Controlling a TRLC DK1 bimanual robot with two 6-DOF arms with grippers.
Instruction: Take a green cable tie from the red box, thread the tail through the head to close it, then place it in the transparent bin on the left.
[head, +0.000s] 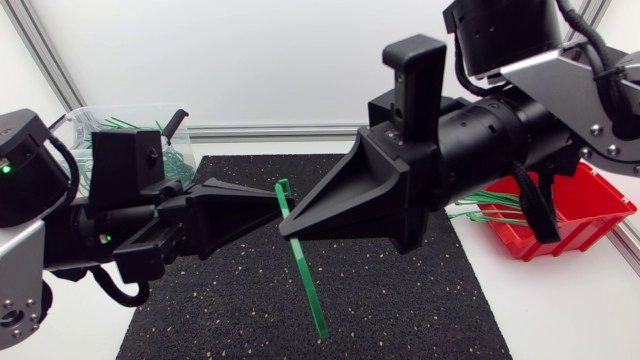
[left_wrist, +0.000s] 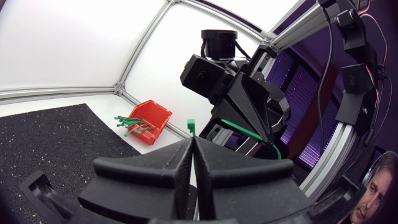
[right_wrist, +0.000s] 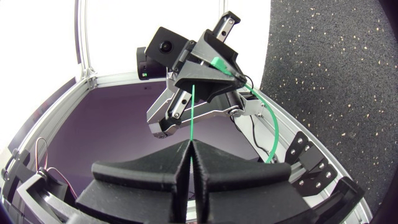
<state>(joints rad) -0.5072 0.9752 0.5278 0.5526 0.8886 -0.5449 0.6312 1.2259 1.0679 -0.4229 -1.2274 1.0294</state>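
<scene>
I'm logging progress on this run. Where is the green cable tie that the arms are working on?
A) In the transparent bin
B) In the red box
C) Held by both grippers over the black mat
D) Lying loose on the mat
C: the cable tie is pinched by both the left gripper and the right gripper, whose tips meet above the black mat.

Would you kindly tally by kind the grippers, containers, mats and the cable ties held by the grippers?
Matte black wedge-fingered grippers: 2, left gripper, right gripper
Held ties: 1, green plastic cable tie
Containers: 2, red plastic box, transparent plastic bin
Mats: 1, black speckled mat
Total: 6
</scene>
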